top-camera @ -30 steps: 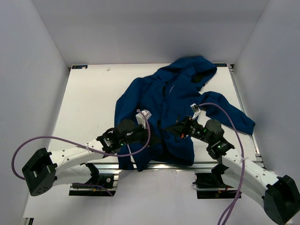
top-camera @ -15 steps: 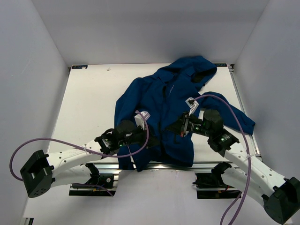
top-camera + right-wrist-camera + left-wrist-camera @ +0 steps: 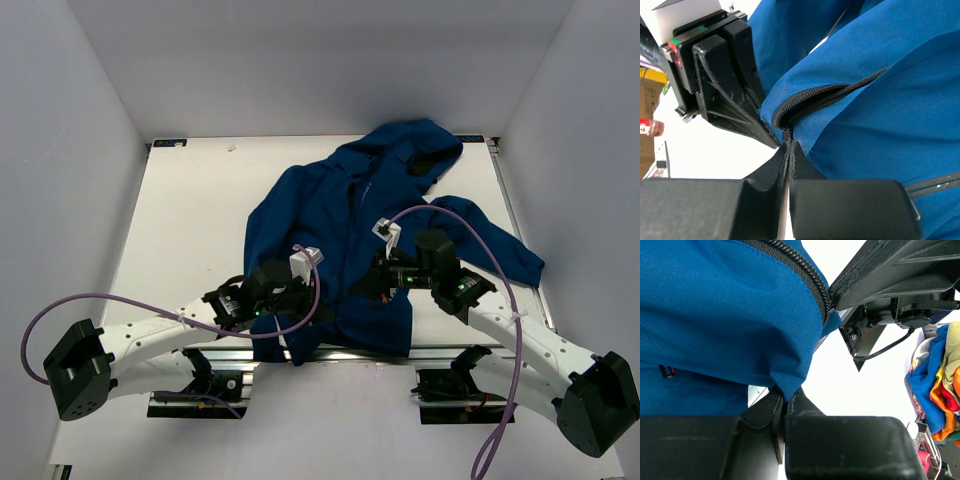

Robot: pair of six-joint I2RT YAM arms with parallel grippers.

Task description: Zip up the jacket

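The dark blue jacket [image 3: 340, 210] lies spread on the white table [image 3: 190, 220], hood at the far right and hem at the near edge. Its black zipper [image 3: 825, 97] runs up the front and curves at the lower end. My left gripper [image 3: 784, 399] is shut on a pinch of blue hem fabric beside the zipper [image 3: 802, 272]. In the top view the left gripper [image 3: 325, 298] sits at the hem. My right gripper [image 3: 790, 142] is shut on the jacket at the zipper's end [image 3: 787, 134], a little way from the left gripper [image 3: 725, 80]. From above, the right gripper [image 3: 363, 285] is over the lower front.
White walls enclose the table on three sides. A metal rail [image 3: 330, 355] runs along the near edge under the hem. One sleeve [image 3: 500, 250] stretches to the right. A heap of colourful cloth [image 3: 940, 375] shows beyond the table in the left wrist view.
My right arm has swung to the left, bringing its gripper closer to the left gripper at the jacket's lower front. The left arm has shifted only slightly. Both grippers stay shut.
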